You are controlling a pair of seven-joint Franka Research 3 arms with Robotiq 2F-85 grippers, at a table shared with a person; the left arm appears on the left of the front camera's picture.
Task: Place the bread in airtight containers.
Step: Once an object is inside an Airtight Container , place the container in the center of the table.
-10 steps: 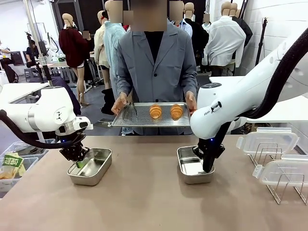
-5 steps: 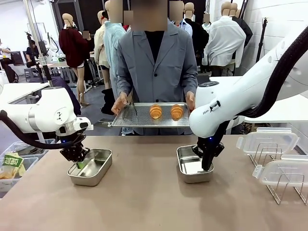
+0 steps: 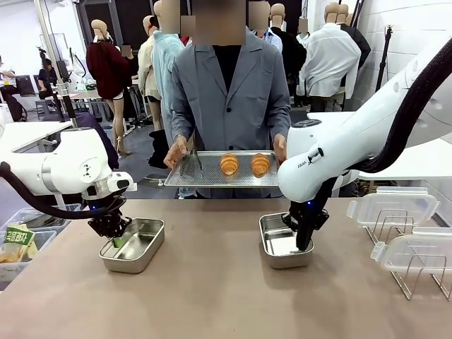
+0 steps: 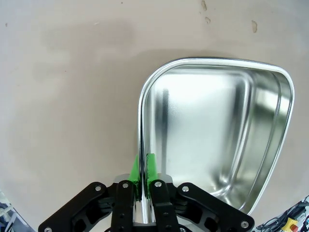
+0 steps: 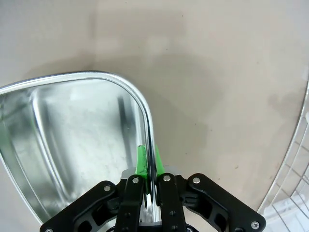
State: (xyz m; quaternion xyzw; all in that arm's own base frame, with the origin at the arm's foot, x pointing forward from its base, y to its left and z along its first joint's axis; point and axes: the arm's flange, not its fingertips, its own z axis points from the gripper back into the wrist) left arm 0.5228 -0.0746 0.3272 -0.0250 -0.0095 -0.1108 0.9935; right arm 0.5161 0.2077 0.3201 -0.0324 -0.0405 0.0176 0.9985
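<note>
Left gripper (image 3: pixel 115 237) (image 4: pixel 144 169) is pinched tight on the side wall of the left tin (image 3: pixel 141 248) (image 4: pixel 217 125), one green pad inside and one outside, on the side facing the table's (image 3: pixel 212 296) left edge. Right gripper (image 3: pixel 304 240) (image 5: pixel 149 162) has the same narrow pinch on the right tin (image 3: pixel 277 245) (image 5: pixel 72 135), on the wall facing the right edge. Both tins sit flat and open-topped, nearer the far edge. Two rolls (image 3: pixel 229 164) (image 3: pixel 260 164) lie side by side on a perforated tray (image 3: pixel 205 176). A person holds the tray in both hands just past the far edge. Clear lids (image 3: pixel 392 206) (image 3: pixel 417 253) rest on a wire rack (image 3: pixel 413 279) at the right edge.
</note>
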